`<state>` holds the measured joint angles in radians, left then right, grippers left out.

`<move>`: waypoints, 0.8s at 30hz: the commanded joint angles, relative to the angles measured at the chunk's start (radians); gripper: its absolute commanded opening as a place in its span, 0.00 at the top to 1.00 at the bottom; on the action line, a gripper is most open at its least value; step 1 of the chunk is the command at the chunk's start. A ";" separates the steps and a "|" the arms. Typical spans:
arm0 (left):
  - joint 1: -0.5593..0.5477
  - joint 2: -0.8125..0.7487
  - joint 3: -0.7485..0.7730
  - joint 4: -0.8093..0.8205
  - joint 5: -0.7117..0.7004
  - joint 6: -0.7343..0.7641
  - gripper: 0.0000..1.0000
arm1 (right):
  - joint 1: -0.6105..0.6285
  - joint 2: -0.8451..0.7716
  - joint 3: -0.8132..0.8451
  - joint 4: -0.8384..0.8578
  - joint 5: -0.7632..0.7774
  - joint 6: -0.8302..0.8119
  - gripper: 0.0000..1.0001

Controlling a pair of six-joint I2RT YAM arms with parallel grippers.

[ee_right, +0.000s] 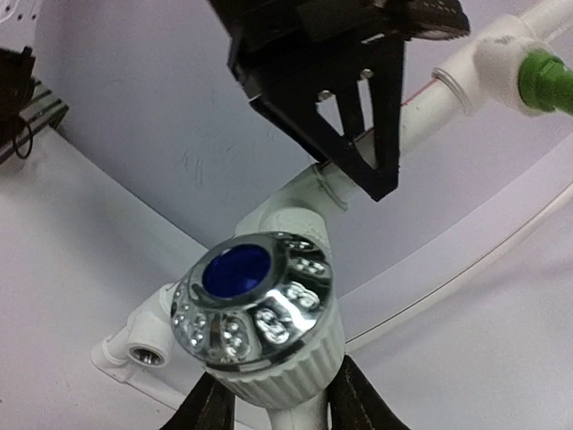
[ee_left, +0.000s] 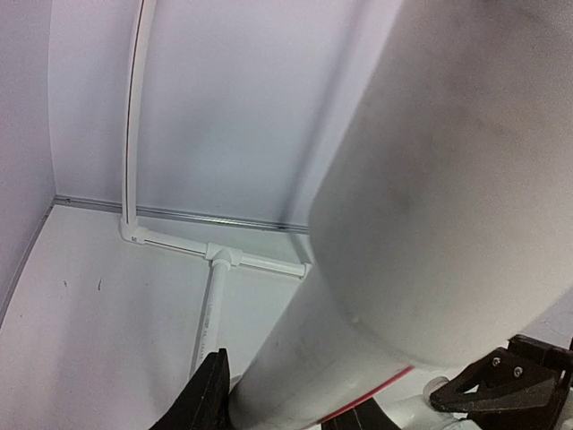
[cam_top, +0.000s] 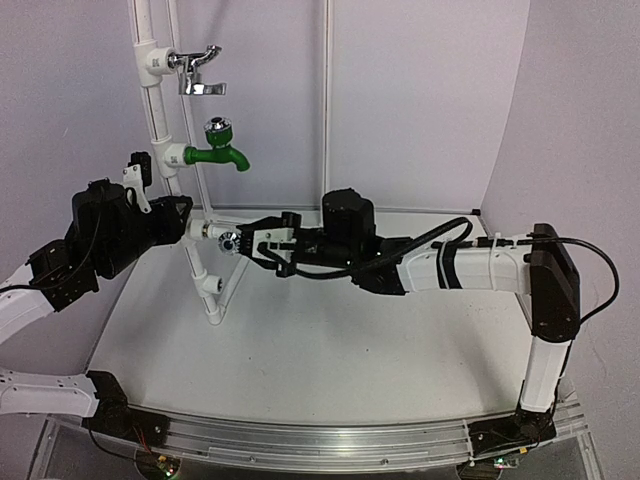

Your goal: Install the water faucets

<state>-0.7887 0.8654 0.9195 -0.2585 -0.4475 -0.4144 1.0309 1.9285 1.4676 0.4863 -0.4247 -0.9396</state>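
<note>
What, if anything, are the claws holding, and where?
Right claw pinches the water faucet by its ribbed white collar below the knob; left claw clamps the pipe.

The right arm rises from its base, bends at the elbow and reaches level toward the left. Its pincer is closed on the water faucet (both fingers press the ribbed white collar). The left arm is folded, its pincer pointing right with fingers astride a white pipe; whether they clamp it is unclear.
</note>
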 commanded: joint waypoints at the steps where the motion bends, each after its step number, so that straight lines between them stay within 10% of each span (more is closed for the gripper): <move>1: -0.029 0.020 -0.006 -0.032 0.195 -0.133 1.00 | 0.012 0.004 0.042 0.029 0.025 0.467 0.67; 11: -0.028 0.013 -0.018 -0.022 0.210 -0.142 1.00 | -0.007 0.096 0.120 0.082 0.010 1.534 1.00; 19: -0.028 0.010 -0.026 -0.021 0.217 -0.144 1.00 | -0.068 0.251 0.078 0.523 -0.123 2.601 0.99; 24: -0.028 0.003 -0.032 -0.021 0.212 -0.149 1.00 | -0.079 0.281 0.069 0.684 -0.121 2.667 0.71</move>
<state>-0.7666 0.8598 0.9168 -0.2643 -0.4887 -0.4243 0.9531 2.1702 1.5385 0.9675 -0.6067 1.4207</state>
